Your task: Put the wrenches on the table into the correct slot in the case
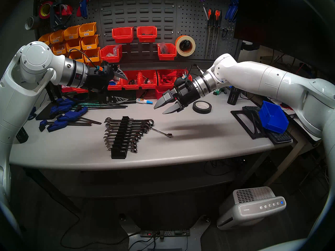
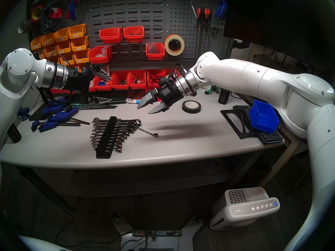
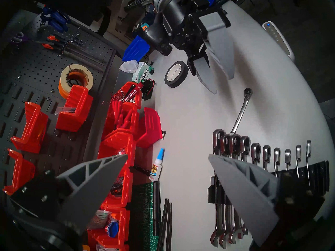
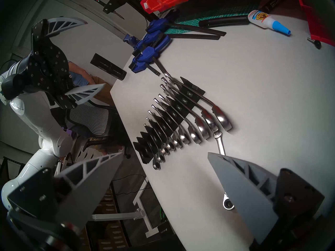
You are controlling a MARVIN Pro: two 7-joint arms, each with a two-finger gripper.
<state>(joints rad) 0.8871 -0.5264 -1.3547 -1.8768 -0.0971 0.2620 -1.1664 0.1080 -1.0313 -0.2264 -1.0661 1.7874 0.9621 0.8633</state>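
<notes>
Chrome wrench (image 1: 161,132), the short thin one, lies loose on the grey bench (image 1: 199,147) just right of the black rack (image 1: 120,139), perhaps touching its wrenches. Right hand (image 1: 163,107) hangs above, empty, fingers apart. Left hand (image 1: 121,87) is open too.

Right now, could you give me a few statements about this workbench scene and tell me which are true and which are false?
1. One small wrench lies loose on the table, right of the black wrench rack. True.
2. The right gripper is clamped on that wrench. False: it hangs open above the table, holding nothing.
3. The left gripper is open. True.
4. The roll of black tape hangs on the pegboard. False: it lies flat on the table.
5. The rack's nearest slot, at its front end, holds a wrench. False: it looks empty.
</notes>
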